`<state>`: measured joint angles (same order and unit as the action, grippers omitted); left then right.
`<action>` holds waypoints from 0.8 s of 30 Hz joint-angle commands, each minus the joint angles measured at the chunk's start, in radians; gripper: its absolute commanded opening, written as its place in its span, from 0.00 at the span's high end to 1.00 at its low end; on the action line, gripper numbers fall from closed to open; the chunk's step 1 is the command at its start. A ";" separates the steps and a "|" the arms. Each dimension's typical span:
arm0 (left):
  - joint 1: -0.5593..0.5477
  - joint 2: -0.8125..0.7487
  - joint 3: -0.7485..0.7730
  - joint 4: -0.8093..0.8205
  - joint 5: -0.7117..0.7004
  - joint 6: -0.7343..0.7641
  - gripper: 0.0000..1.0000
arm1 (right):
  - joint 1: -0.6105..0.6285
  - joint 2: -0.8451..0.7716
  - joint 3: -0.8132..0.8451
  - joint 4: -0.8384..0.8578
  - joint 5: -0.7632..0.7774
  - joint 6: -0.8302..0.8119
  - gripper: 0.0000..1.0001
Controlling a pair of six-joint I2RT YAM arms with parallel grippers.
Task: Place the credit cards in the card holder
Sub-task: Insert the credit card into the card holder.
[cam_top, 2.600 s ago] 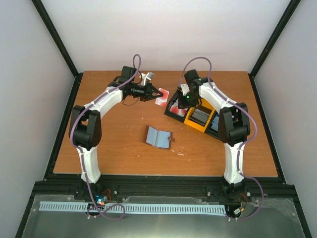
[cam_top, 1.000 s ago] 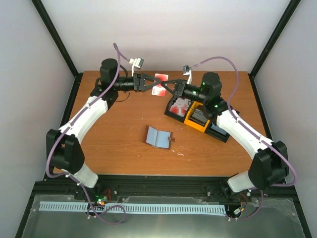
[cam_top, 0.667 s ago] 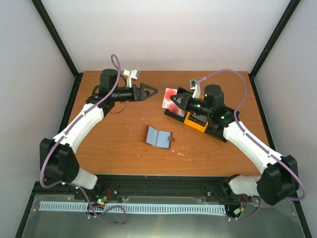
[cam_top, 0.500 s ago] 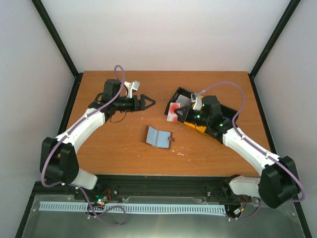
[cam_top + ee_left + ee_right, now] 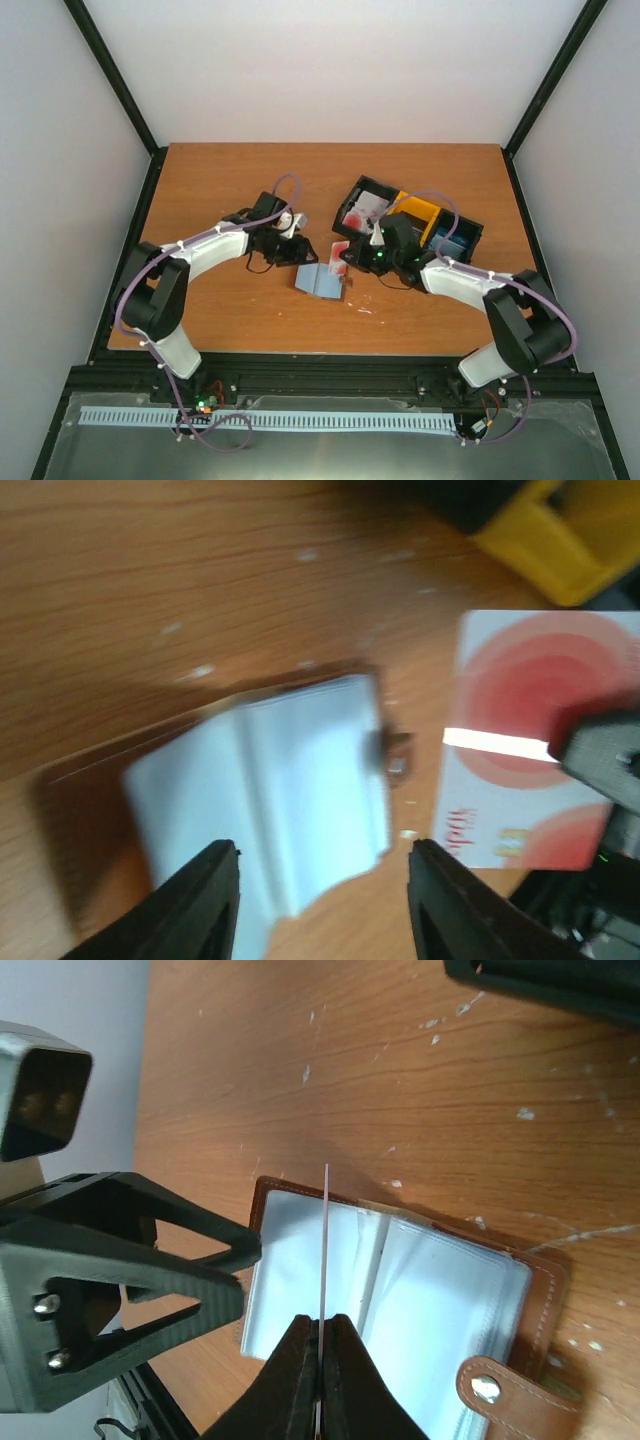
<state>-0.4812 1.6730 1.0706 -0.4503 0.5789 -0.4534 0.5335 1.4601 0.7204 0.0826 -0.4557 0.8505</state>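
Top view: the card holder (image 5: 320, 281) lies open at the table's (image 5: 200, 310) centre, with the left tool (image 5: 305, 251) at its upper left and the right tool (image 5: 348, 258) at its upper right. Left wrist view: the left tool's jaws stand apart, empty. Right wrist view: the right tool clamps a credit card (image 5: 326, 1230) edge-on over the holder.
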 commanded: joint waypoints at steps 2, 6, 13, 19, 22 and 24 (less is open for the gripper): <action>0.007 0.035 -0.027 -0.117 -0.233 0.026 0.43 | 0.056 0.104 0.012 0.163 0.007 0.041 0.97; 0.008 0.046 -0.079 -0.096 -0.214 0.029 0.46 | 0.087 0.205 0.045 0.201 0.002 0.056 0.97; 0.007 0.069 -0.122 -0.054 -0.194 0.000 0.58 | 0.097 0.271 0.035 0.225 -0.020 0.079 0.97; 0.007 0.081 -0.146 -0.042 -0.178 -0.006 0.81 | 0.100 0.316 0.041 0.234 -0.030 0.108 0.97; 0.007 0.075 -0.168 -0.034 -0.179 -0.016 0.88 | 0.100 0.317 0.022 0.223 -0.014 0.116 0.97; 0.007 0.071 -0.182 -0.027 -0.177 -0.023 0.89 | 0.102 0.306 0.015 0.191 0.006 0.095 0.97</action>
<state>-0.4713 1.7287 0.9340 -0.4721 0.4126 -0.4625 0.6235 1.7687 0.7452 0.2863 -0.4797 0.9512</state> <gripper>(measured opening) 0.123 0.030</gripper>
